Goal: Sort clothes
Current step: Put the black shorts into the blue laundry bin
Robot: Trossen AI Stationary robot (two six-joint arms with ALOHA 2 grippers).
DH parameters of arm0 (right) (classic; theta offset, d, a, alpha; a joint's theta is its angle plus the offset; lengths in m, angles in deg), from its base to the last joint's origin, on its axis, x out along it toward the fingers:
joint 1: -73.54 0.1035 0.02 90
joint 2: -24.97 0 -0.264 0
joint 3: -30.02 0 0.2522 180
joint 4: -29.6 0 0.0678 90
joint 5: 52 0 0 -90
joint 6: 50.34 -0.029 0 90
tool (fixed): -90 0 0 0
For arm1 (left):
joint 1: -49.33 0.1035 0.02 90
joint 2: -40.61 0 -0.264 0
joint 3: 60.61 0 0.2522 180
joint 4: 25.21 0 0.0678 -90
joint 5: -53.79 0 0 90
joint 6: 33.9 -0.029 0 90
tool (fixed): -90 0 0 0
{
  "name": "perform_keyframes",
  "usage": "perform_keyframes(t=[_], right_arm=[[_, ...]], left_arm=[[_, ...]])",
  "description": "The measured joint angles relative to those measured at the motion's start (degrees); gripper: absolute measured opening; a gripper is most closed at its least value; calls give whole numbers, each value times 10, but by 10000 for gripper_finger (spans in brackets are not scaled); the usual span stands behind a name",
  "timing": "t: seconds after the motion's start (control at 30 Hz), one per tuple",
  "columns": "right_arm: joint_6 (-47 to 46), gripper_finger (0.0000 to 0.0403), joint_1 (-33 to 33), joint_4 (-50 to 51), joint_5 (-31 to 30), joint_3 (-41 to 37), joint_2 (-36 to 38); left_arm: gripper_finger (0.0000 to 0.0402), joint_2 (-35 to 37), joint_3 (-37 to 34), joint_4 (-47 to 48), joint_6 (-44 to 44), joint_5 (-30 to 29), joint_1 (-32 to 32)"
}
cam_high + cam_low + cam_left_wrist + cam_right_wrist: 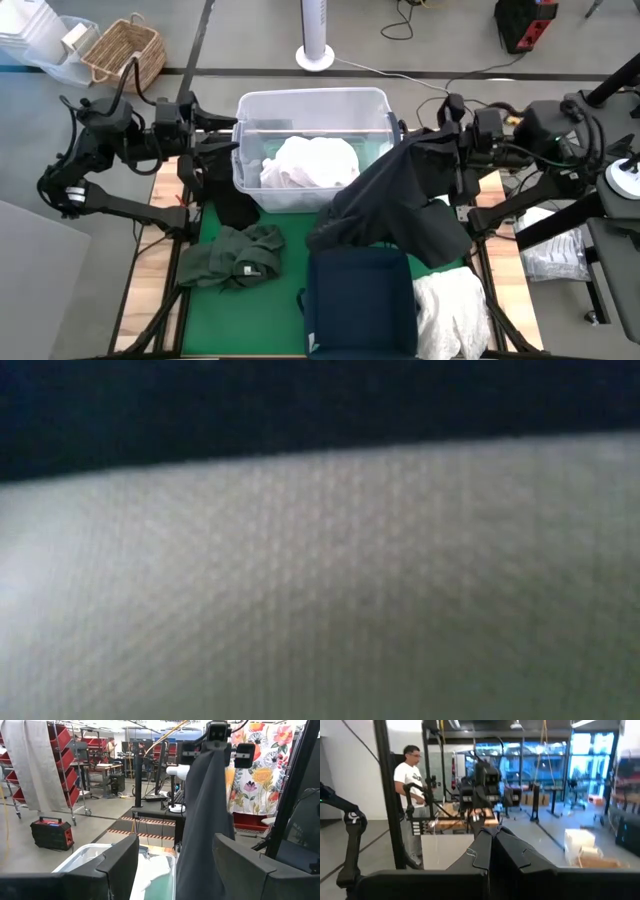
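Note:
My right gripper [415, 148] is shut on a dark grey garment [390, 215] by the right end of the clear plastic tub [250, 105]. In the left wrist view the garment [202, 830] hangs from it. The tub holds white clothes [308, 163]. My left gripper [222, 155] is open and empty at the tub's left end, its fingers [120, 862] level and pointing toward the hanging garment. A dark green garment [235, 255] lies crumpled on the green mat. A white garment [455, 310] lies right of the navy bin [360, 300]. A blurred grey-beige weave covers most of the low view, below a dark band. My right gripper pinches the dark garment's top end [214, 759] between its two shut fingers, which come level from the table's right side. The cloth [480, 851] bunches in folds at the fingertips. The garment hangs below the gripper, and its lower part [345, 230] spreads by the navy bin's far rim.
A wicker basket [125, 52] and white boxes [40, 40] stand on the floor at the far left. A fan base [314, 55] stands beyond the tub. A plastic bag [555, 255] lies at the right. A person [412, 775] stands in the room beyond the table.

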Motion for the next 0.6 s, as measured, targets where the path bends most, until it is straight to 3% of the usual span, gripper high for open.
perform_keyframes(t=[0.37, 0.6], right_arm=[[59, 8, 0, 31, 7, 167, -87], [53, 8, 0, 33, 68, 259, -136]], left_arm=[[232, 3, 0, 0, 0, 0, 0], [232, 5, 0, -2, 0, 0, 0]])
